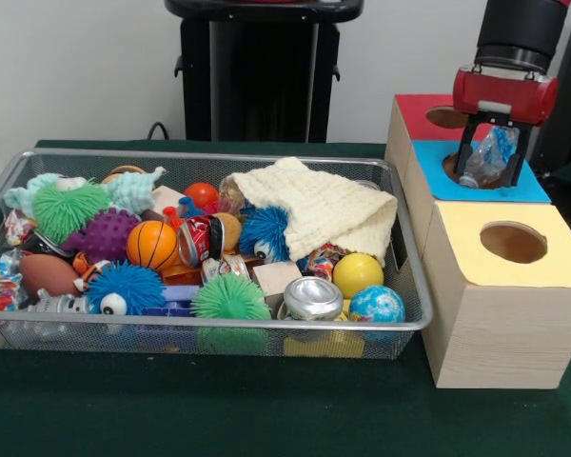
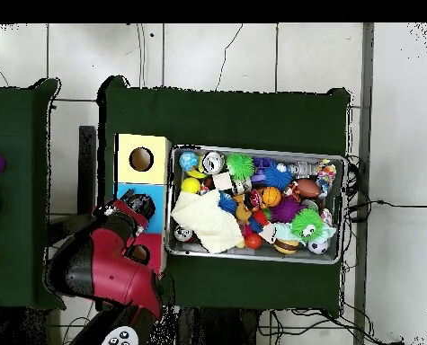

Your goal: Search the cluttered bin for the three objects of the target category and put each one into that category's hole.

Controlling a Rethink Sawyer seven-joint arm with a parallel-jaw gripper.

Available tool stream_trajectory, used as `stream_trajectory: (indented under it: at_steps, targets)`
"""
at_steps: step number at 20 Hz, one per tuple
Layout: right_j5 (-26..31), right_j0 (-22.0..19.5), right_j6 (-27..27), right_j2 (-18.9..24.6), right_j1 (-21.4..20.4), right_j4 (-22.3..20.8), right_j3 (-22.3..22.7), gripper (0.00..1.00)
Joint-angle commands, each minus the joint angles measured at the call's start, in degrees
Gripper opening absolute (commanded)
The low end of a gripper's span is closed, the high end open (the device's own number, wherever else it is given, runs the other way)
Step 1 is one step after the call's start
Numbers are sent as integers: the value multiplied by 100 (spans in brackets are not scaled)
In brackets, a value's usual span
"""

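- Gripper [image 1: 492, 164] hangs over the blue-topped box [image 1: 523, 186], its fingers open around a crinkly clear plastic bottle [image 1: 493, 152] showing blue and white, right above that box's hole [image 1: 454, 168].
- Bottle looks very light, soft and slippery; likely to deform, so a pinch across its bunched middle suits it best.
- Wire-mesh bin [image 1: 219, 158] sits on the green worktop [image 1: 219, 409] beside the boxes, packed with spiky balls, a crushed can [image 1: 313, 297] and a cream cloth [image 1: 314, 211].
- Any remaining bottles are probably buried; I cannot pick one out for certain.
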Motion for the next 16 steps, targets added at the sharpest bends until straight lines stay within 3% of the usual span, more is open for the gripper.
stream_trajectory:
  at_steps: [1,16]
  targets:
    - [-523,-350,1298,1003,1192,-149,-191,100]
    - [-333,-440,1125,1007,1096,-281,-162,100]
